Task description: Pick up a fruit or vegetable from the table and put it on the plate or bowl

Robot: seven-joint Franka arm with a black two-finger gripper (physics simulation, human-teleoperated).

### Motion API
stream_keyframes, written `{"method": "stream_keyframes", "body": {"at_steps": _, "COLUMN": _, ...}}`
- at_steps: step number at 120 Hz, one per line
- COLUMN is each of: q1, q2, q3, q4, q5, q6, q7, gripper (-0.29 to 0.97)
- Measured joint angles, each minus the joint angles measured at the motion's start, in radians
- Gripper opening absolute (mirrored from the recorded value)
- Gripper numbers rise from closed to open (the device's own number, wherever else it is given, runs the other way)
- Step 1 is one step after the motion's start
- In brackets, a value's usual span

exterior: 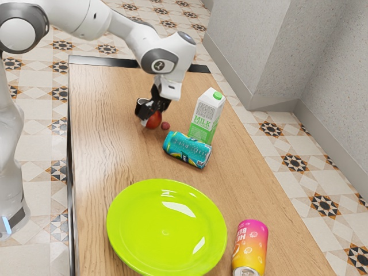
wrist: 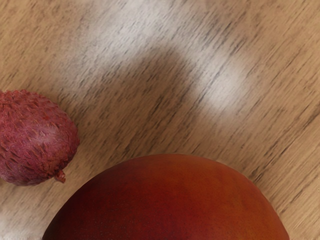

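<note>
Pink can (exterior: 249, 248) and teal can (exterior: 187, 149) lie by one green plate (exterior: 167, 230), one milk carton (exterior: 207, 117), one lychee (exterior: 165, 125), and one red fruit (exterior: 153, 121) under the gripper (exterior: 152, 114), grip unclear.

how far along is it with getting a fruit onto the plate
Early stage. Done: the gripper is down at the red-orange fruit, beside the small lychee. In hand: the grasp itself; whether the fruit is gripped yet I cannot tell. Left: lifting it, carrying it over to the green plate and letting go; no fruit lies on that plate yet.
</note>
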Motion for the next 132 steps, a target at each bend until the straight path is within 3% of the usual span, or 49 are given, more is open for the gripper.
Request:
{"method": "stream_keyframes", "body": {"at_steps": 44, "q1": -0.001, "q2": -0.012, "q3": -0.018, "q4": 0.125, "q5": -0.009, "q6": -0.103, "q7": -0.007, "gripper": 0.33}}
{"method": "stream_keyframes", "body": {"at_steps": 74, "q1": -0.004, "q2": -0.089, "q3": -0.051, "q4": 0.253, "q5": -0.005, "q6": -0.2, "q7": -0.012, "gripper": 0.32}}
{"method": "stream_keyframes", "body": {"at_steps": 106, "q1": -0.004, "q2": -0.107, "q3": -0.109, "q4": 0.615, "q5": -0.005, "q6": -0.367, "q7": -0.011, "gripper": 0.33}}
{"method": "stream_keyframes", "body": {"at_steps": 132, "q1": -0.006, "q2": -0.107, "q3": -0.286, "q4": 0.629, "q5": -0.042, "q6": -0.452, "q7": -0.015, "gripper": 0.32}}
